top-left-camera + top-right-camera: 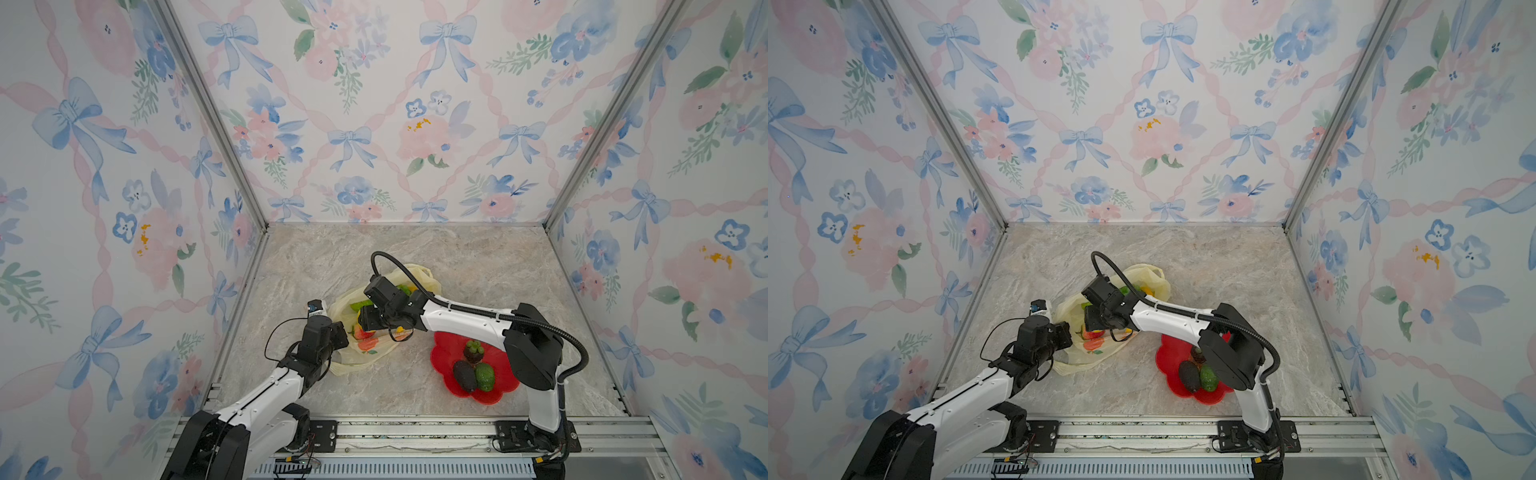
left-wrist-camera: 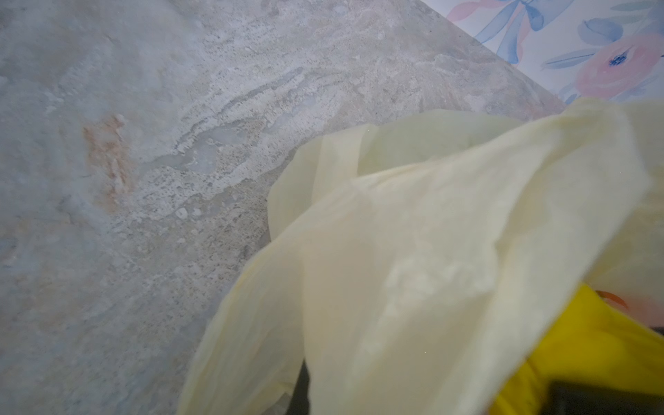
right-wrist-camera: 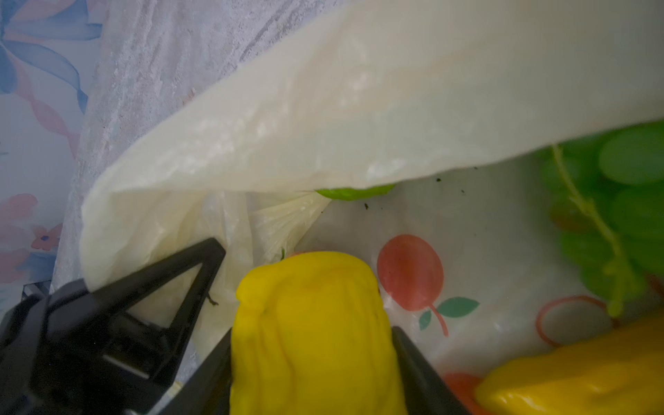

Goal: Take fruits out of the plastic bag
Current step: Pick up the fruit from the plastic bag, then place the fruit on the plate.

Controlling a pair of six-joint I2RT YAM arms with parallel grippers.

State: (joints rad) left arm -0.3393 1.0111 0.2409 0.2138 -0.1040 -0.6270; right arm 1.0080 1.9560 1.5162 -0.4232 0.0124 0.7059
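The plastic bag (image 1: 361, 351) (image 1: 1088, 351) lies crumpled left of the table's middle, its mouth facing up. My left gripper (image 1: 338, 334) (image 1: 1064, 334) is shut on the plastic bag's near left edge. In the left wrist view the film (image 2: 413, 251) drapes over the jaws and hides them. My right gripper (image 1: 365, 318) (image 3: 312, 341) reaches into the bag's mouth and is shut on a ridged yellow fruit (image 3: 309, 323). Inside the bag lie a green grape bunch (image 3: 618, 215), a second yellow fruit (image 3: 575, 381) and a red strawberry (image 1: 362, 332).
A red flower-shaped plate (image 1: 446, 359) (image 1: 1167, 361) sits under the right arm, near the front. It holds a dark avocado (image 1: 464, 376), a bumpy green fruit (image 1: 484, 376) and a dark fruit with a green top (image 1: 473, 349). Floral walls enclose three sides.
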